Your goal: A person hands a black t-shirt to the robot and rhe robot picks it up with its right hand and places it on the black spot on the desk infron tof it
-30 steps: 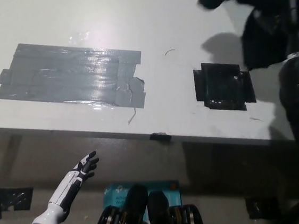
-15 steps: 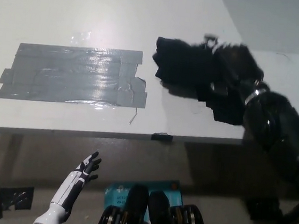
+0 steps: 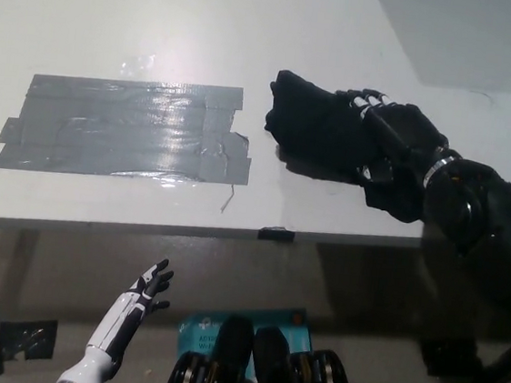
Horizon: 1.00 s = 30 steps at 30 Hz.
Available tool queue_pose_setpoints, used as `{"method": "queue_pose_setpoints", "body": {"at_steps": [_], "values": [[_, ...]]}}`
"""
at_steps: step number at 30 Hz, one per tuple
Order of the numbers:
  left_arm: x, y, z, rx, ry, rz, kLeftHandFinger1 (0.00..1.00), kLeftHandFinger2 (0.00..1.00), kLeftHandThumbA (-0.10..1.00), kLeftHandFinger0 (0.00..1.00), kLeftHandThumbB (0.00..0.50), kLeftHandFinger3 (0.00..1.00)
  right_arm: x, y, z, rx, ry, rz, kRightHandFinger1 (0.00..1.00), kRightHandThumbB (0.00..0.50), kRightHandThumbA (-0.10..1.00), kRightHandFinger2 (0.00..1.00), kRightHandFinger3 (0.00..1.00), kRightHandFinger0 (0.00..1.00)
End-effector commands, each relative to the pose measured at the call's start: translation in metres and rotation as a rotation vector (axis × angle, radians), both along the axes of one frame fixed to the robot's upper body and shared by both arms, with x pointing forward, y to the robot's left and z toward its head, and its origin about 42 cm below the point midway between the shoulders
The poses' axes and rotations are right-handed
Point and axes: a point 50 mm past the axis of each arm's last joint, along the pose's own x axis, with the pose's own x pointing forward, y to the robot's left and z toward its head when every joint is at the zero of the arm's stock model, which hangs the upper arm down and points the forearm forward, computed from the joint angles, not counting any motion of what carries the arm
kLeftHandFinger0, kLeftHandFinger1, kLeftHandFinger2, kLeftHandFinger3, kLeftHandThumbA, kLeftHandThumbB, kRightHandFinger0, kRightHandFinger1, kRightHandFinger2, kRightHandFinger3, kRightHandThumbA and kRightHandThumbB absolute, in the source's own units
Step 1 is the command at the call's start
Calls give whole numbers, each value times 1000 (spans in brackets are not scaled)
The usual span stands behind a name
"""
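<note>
Crumpled black cloth t-shirt (image 3: 312,129) lying on white surface (image 3: 163,26), black right robot hand (image 3: 389,141) resting on it, grasp unclear, white left robot hand (image 3: 146,290) released below surface edge, grey tape patch (image 3: 125,127) alongside.

No readable text

A teal package (image 3: 246,323) at bottom centre carried white lettering, too blurred and too hidden to make out.

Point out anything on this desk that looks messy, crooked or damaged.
The grey tape patch is rough: wrinkled, overlapping strips with ragged ends and a loose curl at its right edge. The black t-shirt lies bunched in a heap under the right hand. The left hand hangs below the desk.
</note>
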Motion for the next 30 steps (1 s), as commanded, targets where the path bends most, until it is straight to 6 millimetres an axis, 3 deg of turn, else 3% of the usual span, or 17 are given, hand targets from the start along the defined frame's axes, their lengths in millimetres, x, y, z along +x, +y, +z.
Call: {"method": "queue_pose_setpoints", "body": {"at_steps": [1, 2, 4, 6, 9, 14, 19, 21, 25, 28, 30], "values": [[12, 3, 17, -3, -71, -17, 1000, 1000, 1000, 914, 500, 1000, -35, -18, 166, 584, 370, 288, 1000, 490, 770, 1000, 1000, 1000], [11, 2, 16, -4, -69, -18, 1000, 1000, 1000, 913, 500, 1000, -44, -17, 179, 641, 362, 335, 1000, 498, 902, 1000, 1000, 1000], [12, 3, 16, 1, -71, -20, 1000, 1000, 1000, 911, 500, 1000, -56, -16, 199, 743, 335, 401, 1000, 500, 1000, 1000, 1000, 1000], [13, 2, 17, 11, -75, -25, 1000, 1000, 1000, 892, 500, 1000, -80, -15, 229, 882, 204, 479, 1000, 488, 1000, 1000, 1000, 1000], [12, 2, 17, 13, -72, -22, 1000, 1000, 1000, 862, 500, 1000, -97, -14, 245, 943, 165, 501, 1000, 500, 1000, 1000, 1000, 1000], [12, 1, 17, 11, -71, -30, 1000, 1000, 1000, 826, 500, 1000, -109, -25, 252, 1004, 122, 514, 1000, 500, 1000, 1000, 1000, 1000], [13, 0, 20, 15, -75, -29, 1000, 1000, 1000, 818, 500, 1000, -126, -48, 269, 1059, 20, 536, 1000, 500, 1000, 1000, 1000, 1000], [13, 0, 20, 15, -75, -31, 1000, 1000, 1000, 814, 500, 1000, -136, -58, 271, 1070, -51, 512, 1000, 500, 1000, 1000, 1000, 1000], [18, 3, 24, 23, -88, -28, 1000, 1000, 1000, 824, 500, 1000, -185, -72, 272, 1038, -361, 489, 1000, 488, 1000, 1000, 1000, 1000], [19, 6, 24, 8, -79, -15, 1000, 1000, 1000, 849, 500, 1000, -240, -69, 249, 1044, -543, 552, 1000, 486, 1000, 1000, 1000, 1000], [19, 6, 23, 11, -75, -15, 1000, 1000, 1000, 846, 500, 1000, -260, -68, 228, 1045, -547, 572, 1000, 499, 1000, 1000, 1000, 1000]]}}
